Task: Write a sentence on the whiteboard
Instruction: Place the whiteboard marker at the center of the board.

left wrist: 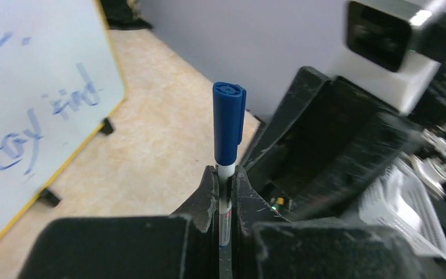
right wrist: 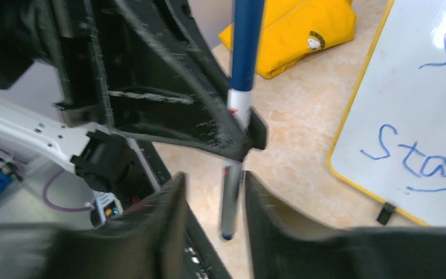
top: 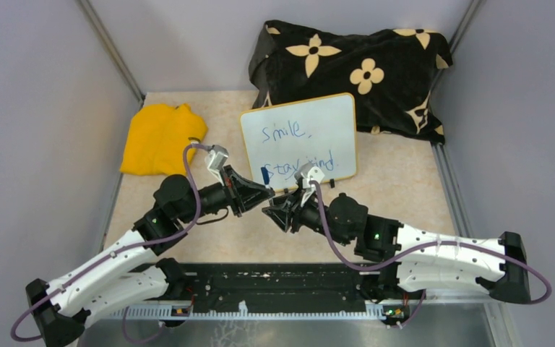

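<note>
Left hand (left wrist: 225, 177) tight on capped marker (left wrist: 228, 125), right hand (right wrist: 215, 183) open around its tail, whiteboard (top: 329, 119) just beyond.

A robotics lab test cell: plain grey panel walls (top: 36, 108) on aluminium corner posts (top: 112, 47) box in a beige worktop (top: 397, 191), with two cabled robot arms (top: 115, 267) bolted to a black base rail (top: 274, 289).

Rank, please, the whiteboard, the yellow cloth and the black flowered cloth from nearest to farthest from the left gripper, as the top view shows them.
1. whiteboard, just beyond the left gripper, slightly right.
2. yellow cloth, back left.
3. black flowered cloth, behind the whiteboard, farthest.
</note>
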Robot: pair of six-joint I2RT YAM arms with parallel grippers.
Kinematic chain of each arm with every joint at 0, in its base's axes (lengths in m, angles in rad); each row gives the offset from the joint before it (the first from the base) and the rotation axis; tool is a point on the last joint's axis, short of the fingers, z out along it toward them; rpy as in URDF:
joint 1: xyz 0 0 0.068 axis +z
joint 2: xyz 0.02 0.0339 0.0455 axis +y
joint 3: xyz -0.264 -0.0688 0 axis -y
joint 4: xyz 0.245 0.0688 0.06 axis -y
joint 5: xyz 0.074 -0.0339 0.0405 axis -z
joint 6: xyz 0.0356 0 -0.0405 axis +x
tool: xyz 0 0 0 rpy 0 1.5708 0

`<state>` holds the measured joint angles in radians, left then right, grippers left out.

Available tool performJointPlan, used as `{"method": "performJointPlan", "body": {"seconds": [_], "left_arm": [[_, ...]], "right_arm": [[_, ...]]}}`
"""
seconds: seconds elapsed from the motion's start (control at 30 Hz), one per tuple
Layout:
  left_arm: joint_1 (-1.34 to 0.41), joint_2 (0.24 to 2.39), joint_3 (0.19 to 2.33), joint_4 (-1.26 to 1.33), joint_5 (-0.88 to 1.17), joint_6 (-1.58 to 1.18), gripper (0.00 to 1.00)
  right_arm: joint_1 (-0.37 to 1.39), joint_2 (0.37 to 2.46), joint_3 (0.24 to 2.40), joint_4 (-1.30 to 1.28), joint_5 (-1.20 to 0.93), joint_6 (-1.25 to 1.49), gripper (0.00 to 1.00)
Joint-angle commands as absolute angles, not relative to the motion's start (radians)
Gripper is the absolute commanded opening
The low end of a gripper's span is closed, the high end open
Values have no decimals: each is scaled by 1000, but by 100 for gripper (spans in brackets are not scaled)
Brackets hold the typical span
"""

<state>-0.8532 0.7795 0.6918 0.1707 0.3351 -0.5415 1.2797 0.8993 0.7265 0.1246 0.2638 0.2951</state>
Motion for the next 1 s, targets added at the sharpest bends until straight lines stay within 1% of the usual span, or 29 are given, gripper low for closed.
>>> {"method": "performJointPlan", "body": {"seconds": [0.0, 0.03, 0.07, 0.1, 0.2, 0.3, 0.37, 0.43, 0.6, 0.67, 0.73, 0.97], "left_arm": [[-847, 769, 699, 46, 106, -507, 0], [-847, 767, 709, 11, 52, -494, 0], [-847, 768, 726, -51, -4, -474, 0], [-845, 772, 741, -99, -71, -453, 0], [-845, 803, 809, -265, -229, -395, 0], [-845, 872, 877, -445, -414, -374, 0], [-835, 932, 893, -530, -492, -381, 0], [-789, 970, 881, -557, -482, -394, 0], [-533, 1047, 817, -514, -234, -415, 0], [-471, 1090, 806, -494, -171, -414, 0], [-436, 1159, 812, -481, -122, -398, 0], [-426, 1428, 928, -524, -187, -342, 0]], "right_arm": [[1275, 877, 729, 159, 291, 302, 48], [1275, 869, 730, 142, 308, 303, 59], [1275, 860, 730, 114, 331, 304, 66], [1275, 847, 728, 92, 360, 308, 70], [1275, 786, 695, 38, 461, 320, 72], [1276, 710, 637, 2, 579, 350, 72], [1275, 666, 600, -46, 679, 388, 71], [1274, 627, 565, -81, 733, 426, 70], [1275, 601, 507, -91, 740, 477, 69], [1275, 603, 496, -86, 741, 483, 69], [1275, 606, 484, -73, 737, 483, 69], [1275, 631, 482, -61, 696, 461, 68]]}}
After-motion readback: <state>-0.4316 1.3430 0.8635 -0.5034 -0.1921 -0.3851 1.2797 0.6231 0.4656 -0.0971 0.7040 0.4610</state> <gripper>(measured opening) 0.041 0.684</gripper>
